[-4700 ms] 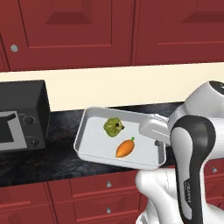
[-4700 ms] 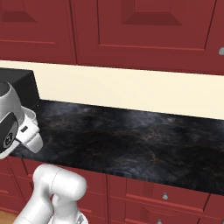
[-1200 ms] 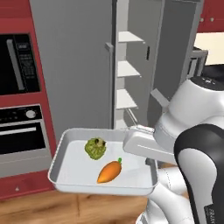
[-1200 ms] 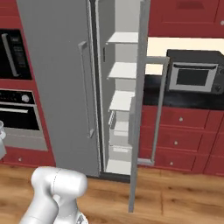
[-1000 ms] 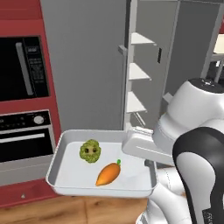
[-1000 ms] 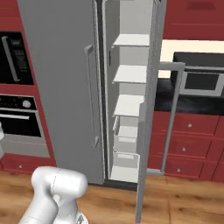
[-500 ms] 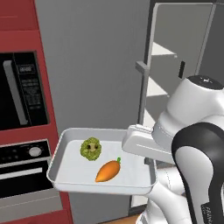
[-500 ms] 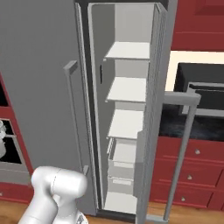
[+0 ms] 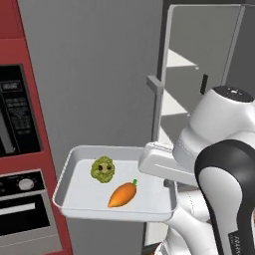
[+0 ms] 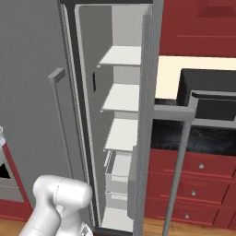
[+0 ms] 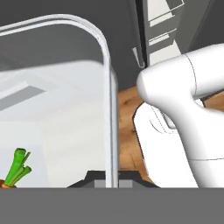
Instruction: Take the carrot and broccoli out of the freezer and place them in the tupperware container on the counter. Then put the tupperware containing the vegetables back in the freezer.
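While I look for writing, I find nothing I can read: the oven control panel point(image 9: 17, 117) at the left edge of the left base view carries rows of small pale marks too blurred to make out.

At the bottom of the hand view the jaws are pinched tight on the rim of the tupperware container point(image 9: 74, 199), which hangs level in the lower middle of the left base view. The gripper point(image 11: 111, 179) sits on the container's right edge. Inside it, the broccoli point(image 9: 102, 169) lies toward the back and the carrot point(image 9: 122, 194) just in front of it and to the right, the 2 close but apart. The carrot's green top shows at the lower left of the hand view.

Compared with half a second ago, both base views have shifted: the freezer point(image 10: 115, 133) now stands larger, its open compartment and white shelves running down the middle of the right base view, its door handle point(image 10: 57, 120) at the left. The bench point(image 10: 203, 138) sits at the right. The container and both vegetables hold the same places against the arm.
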Robot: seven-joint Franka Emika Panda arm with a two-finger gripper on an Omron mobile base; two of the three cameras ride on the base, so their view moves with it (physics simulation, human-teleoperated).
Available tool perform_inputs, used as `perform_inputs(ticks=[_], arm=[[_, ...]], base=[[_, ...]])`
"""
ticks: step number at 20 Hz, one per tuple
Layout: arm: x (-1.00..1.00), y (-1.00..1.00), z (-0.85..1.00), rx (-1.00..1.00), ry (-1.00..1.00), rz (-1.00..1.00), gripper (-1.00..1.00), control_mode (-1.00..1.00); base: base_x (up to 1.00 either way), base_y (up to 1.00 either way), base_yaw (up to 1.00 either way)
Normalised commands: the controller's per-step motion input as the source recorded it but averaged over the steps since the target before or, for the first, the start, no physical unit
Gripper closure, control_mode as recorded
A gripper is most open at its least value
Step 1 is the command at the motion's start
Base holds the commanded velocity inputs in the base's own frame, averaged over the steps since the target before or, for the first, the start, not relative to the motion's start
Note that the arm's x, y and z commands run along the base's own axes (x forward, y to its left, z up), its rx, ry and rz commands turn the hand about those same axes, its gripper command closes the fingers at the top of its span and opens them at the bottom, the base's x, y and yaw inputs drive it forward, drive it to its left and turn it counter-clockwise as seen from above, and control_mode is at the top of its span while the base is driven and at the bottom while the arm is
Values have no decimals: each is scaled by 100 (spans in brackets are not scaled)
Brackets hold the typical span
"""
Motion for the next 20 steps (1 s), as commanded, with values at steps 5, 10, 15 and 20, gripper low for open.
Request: perform_inputs(ticks=[5, 10, 15, 20], arm=[[0, 0, 0, 0, 0, 0, 100, 100], [0, 0, 0, 0, 0, 0, 100, 100], [0, 0, 0, 0, 0, 0, 100, 100], [0, -3, 1, 0, 0, -1, 100, -100]], base=[[55, -28, 1], [43, -42, 2], [14, -66, 1], [21, -34, 0]])
